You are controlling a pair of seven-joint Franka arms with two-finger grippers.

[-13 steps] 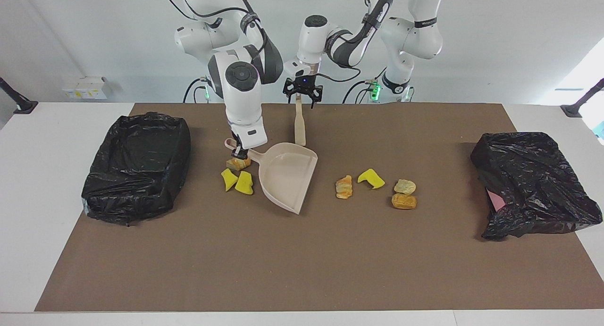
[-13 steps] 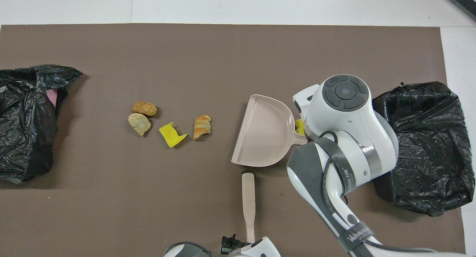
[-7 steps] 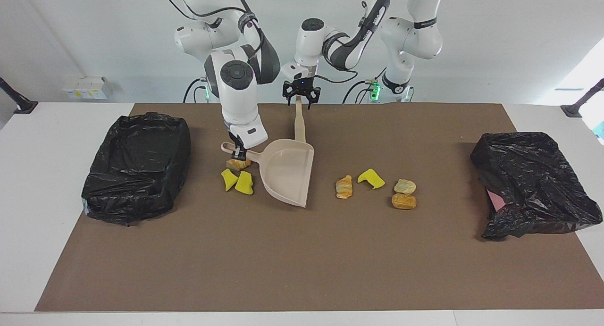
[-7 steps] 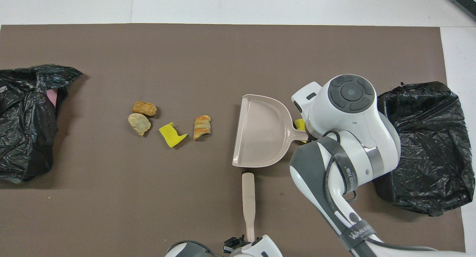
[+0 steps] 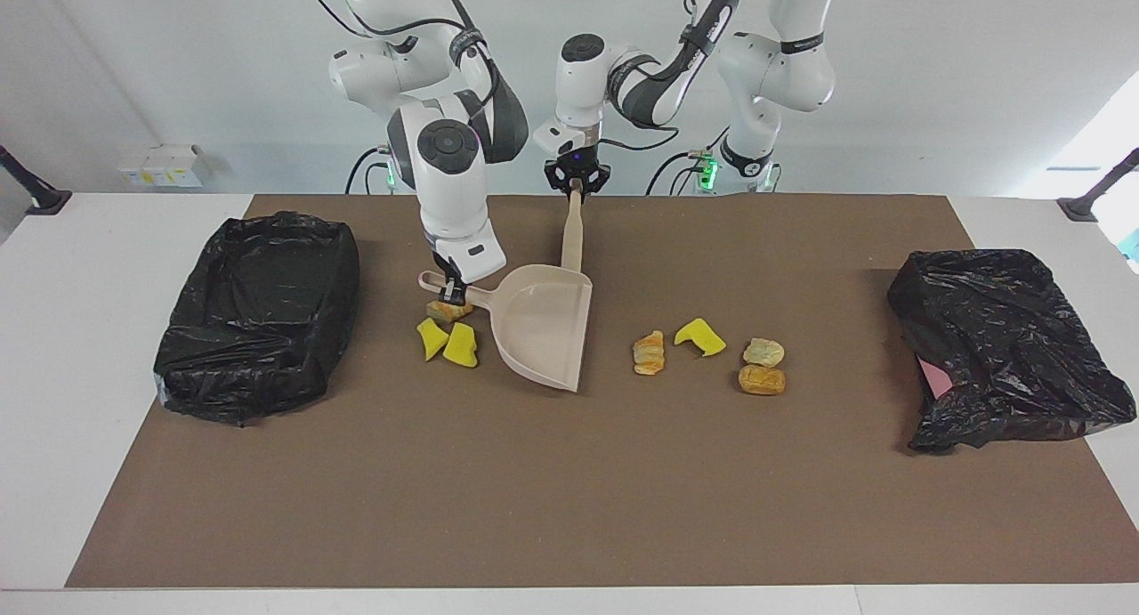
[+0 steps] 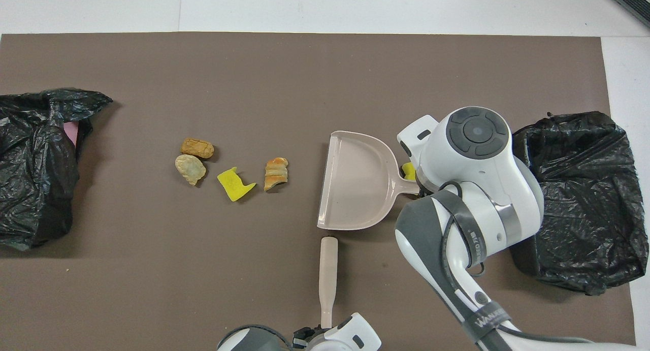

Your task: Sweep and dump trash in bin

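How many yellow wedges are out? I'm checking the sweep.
3: two yellow wedges beside the dustpan toward the right arm's end, one among the bread lumps.

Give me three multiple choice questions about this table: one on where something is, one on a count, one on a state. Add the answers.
1. Where is the left end effector? A at the beige stick's end nearest the robots; B raised high, holding nothing; C out of view.
2. How many trash pieces lie between the dustpan and the left arm's end of the table? A two; B four; C seven.
3. The dustpan is: A empty; B full; C overturned.
Answers: 1 A, it grips that end. 2 B, four lie there in a loose cluster. 3 A, its tray shows bare, and the right end effector holds its handle.
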